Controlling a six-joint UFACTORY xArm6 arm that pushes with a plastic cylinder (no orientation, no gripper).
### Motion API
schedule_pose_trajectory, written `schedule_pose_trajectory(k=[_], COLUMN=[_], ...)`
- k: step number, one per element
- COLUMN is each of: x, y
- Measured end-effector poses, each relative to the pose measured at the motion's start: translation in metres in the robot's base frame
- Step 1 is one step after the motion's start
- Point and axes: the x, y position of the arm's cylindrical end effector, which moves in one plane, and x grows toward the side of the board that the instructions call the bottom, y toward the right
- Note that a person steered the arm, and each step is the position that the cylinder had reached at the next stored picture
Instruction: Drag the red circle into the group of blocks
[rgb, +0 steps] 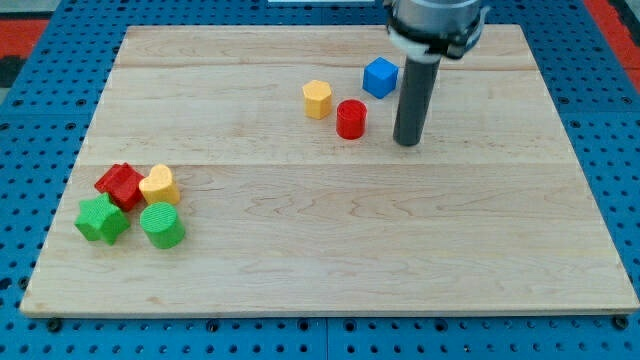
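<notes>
- Toward the view's top, right of centre on the bench (330, 240): red circle (351, 119), upright, standing free with bare wood all round.
- Just to the view's right of it, near but apart: my tip (407, 142), at about the same height in the view, perhaps slightly lower.
- No pincer on this rig, only the straight dark rod, so nothing released, clenched or grasped.
- Deciding relation: circle lying to the view's left of my tip, group lying far toward the view's lower left; tip therefore already on the far side of the circle from the goal, though probably needing to start a little higher in the view to drive it down-left.
- No long axis to mind on a round block; likely to roll off a poorly centred push.
- Close neighbours: yellow hexagon (317, 99) to the upper left, blue cube (380, 77) to the upper right, both apart from the circle.
- Well away at lower left, packed together: red star (120, 184), yellow block (160, 184), green star (102, 220), green cylinder (162, 225).
- No brand, label or writing readable anywhere.
</notes>
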Motion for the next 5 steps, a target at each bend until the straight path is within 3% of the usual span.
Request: schedule_pose_trajectory(k=[1,2,3,4,5], x=[-0.012,0.0,0.004,-0.02,0.006], y=[-0.05,-0.173,-0.257,-0.265,-0.287])
